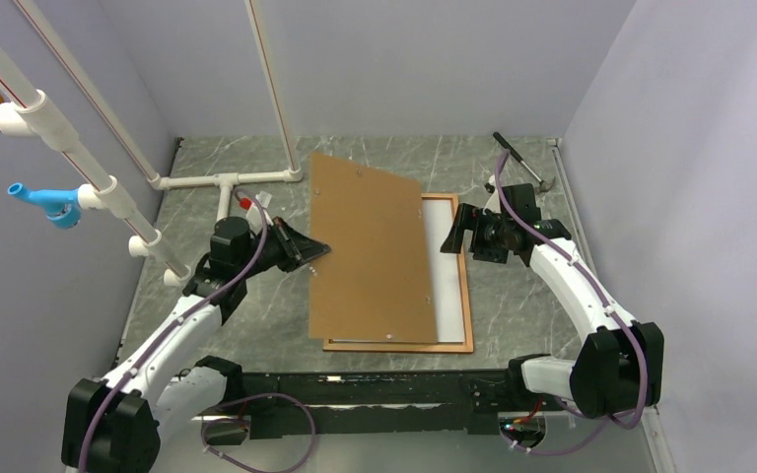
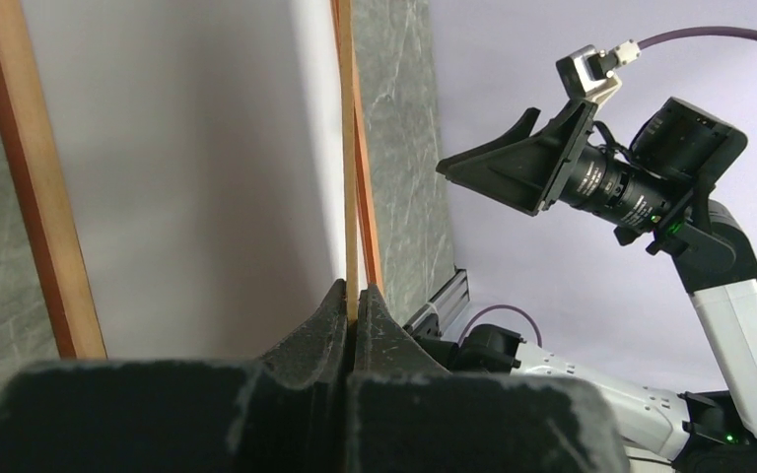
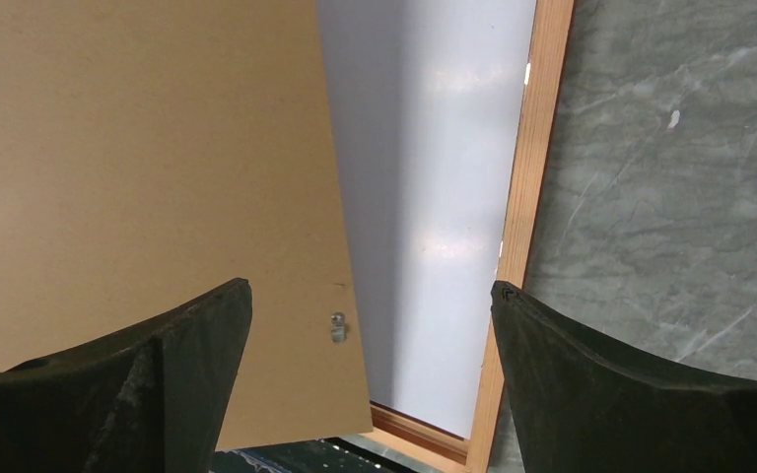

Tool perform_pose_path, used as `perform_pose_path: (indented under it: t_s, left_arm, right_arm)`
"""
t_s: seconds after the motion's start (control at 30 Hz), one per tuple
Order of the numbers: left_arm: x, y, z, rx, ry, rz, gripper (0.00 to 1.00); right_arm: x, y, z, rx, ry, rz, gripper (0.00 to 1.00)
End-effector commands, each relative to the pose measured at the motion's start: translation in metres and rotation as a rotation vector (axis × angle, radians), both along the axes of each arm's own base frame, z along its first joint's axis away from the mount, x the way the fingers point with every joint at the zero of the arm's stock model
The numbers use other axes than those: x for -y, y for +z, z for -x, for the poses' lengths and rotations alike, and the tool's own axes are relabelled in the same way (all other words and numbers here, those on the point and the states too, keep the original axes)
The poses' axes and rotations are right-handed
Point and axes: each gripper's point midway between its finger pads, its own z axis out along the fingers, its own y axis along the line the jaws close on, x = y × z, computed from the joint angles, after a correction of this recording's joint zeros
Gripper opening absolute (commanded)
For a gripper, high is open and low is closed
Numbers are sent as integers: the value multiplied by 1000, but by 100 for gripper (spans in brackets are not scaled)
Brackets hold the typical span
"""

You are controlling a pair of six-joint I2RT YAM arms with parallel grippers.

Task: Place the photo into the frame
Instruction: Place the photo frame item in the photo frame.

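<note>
Left gripper point(image 1: 313, 252) is noted shut tight on the left long edge of the brown backing panel point(image 1: 370, 246); in the left wrist view the thin board is seen clamped edge-on between the fingers point(image 2: 320, 335). The panel appears to be raised at the gripped side and sloped down toward the right gripper point(image 1: 458, 230); whether its free edge touches anything cannot be told. The frame point(image 1: 394, 346) is laid flat on the table point(image 1: 256, 315), below and to the right of the left gripper, mostly covered by the panel. The photo point(image 1: 444, 266) is judged to be lying inside the rails already, white back up, with a strip of it exposed directly beneath the right gripper. That gripper is held wide open over the frame's right side, with nothing between its fingers. The step in hand is judged to be the lowering of the panel over the print. The panel is skewed against the frame and overhangs the far rail, so it is best squared first, then let down slowly from the gripped edge, the free edge being steadied by the right gripper so the print is not dragged. A small metal tab point(image 3: 337, 327) near the panel's edge could be caught on a rail. A white pipe rack point(image 1: 227, 180) is noted beyond the left gripper, and a hammer-like tool point(image 1: 518, 160) beyond the right gripper, both well apart from the frame
</note>
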Motion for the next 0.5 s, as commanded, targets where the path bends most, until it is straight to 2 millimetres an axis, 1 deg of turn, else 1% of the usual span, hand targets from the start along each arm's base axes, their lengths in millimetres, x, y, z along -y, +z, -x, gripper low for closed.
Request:
perform_pose_path:
  t_s: [0.0, 0.1, 0.2, 0.47]
  left_arm:
    - [16, 36, -3, 133, -57, 74, 0]
    - [21, 30, -5, 119, -67, 69, 0]
    - [24, 19, -8, 87, -80, 60, 0]
    - [33, 9, -14, 68, -95, 76, 0]
  right_arm:
    - [2, 7, -4, 49, 1, -2, 93]
    - [3, 5, -3, 45, -1, 2, 93]
    - [5, 2, -1, 38, -2, 9, 93]
    - [6, -3, 0, 24, -3, 10, 93]
